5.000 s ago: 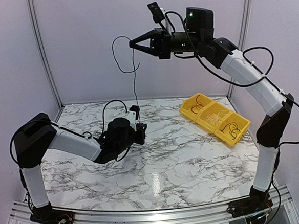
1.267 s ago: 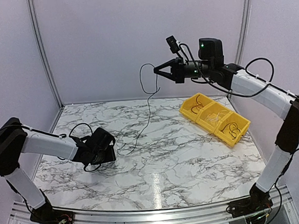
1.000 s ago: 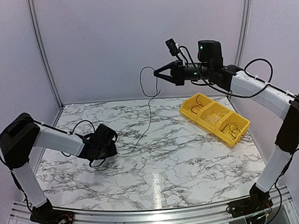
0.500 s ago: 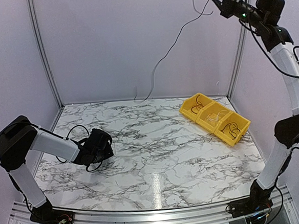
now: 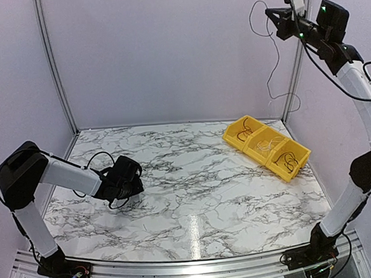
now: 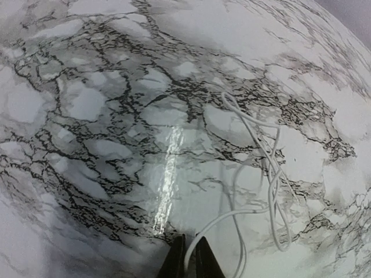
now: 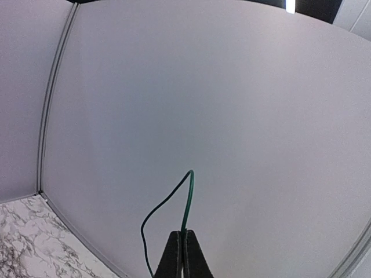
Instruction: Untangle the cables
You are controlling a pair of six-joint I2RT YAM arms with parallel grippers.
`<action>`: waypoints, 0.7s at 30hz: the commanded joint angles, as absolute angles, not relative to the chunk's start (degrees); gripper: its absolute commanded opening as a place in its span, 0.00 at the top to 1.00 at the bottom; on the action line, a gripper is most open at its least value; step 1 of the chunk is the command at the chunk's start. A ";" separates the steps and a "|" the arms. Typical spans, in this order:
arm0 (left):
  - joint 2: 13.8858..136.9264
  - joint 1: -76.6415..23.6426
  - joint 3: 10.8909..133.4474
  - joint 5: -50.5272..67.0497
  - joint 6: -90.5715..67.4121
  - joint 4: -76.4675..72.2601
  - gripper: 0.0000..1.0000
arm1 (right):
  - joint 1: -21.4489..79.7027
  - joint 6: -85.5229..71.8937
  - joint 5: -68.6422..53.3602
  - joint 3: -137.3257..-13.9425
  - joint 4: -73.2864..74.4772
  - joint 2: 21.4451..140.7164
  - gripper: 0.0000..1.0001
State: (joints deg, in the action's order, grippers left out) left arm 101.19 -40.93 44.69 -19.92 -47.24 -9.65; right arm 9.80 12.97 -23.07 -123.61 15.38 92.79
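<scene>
Grip at the right gripper (image 7: 181, 250) fully closed, fingertips pressed together on a thin dark green cable (image 7: 191, 174). Rises from between the tips, arches over and drops away to the left against the pale lilac back wall (image 7: 243, 87). From above: held high at the far right corner, well above the marble-patterned tabletop (image 5: 209, 201). Hangs free from there in a loose loop beside the tips and a long wavy tail curling at its lower end; touches nothing on the table, the curl seen against the back corner, higher than the yellow three-compartment plastic bin (image 5: 288, 175). Sits at an angle on the right side of the table, one end toward the back wall. Holds looped thin black wires (image 5: 289, 161) in the nearest compartment and more in the farthest; contents of the middle one too pale to make out.

Down low on the left side of the table, the left gripper (image 6: 186, 259) with fingers almost together, only a sliver between them. Pinches one end of a thin white wire (image 6: 271, 174) there, as far as the wrist view shows. Trails off from the tips to the right across the marble in a few long overlapping loops lying flat. Well apart from the yellow bin and from the hanging dark green cable.
</scene>
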 commanded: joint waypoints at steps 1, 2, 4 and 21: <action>104.86 -40.96 45.55 -13.63 -44.64 1.96 0.83 | 7.75 18.05 -17.68 -116.09 13.75 87.21 1.00; 105.14 -40.96 46.09 -13.17 -44.49 2.23 0.81 | 7.10 18.18 -17.26 -114.31 13.31 86.16 1.00; 105.78 -41.00 46.74 -12.36 -44.56 2.37 0.79 | 5.84 18.11 -16.56 -111.19 12.69 84.35 1.00; 111.23 -41.22 49.72 -9.58 -43.81 2.20 0.98 | 3.23 21.42 -7.20 -111.26 15.58 80.15 1.00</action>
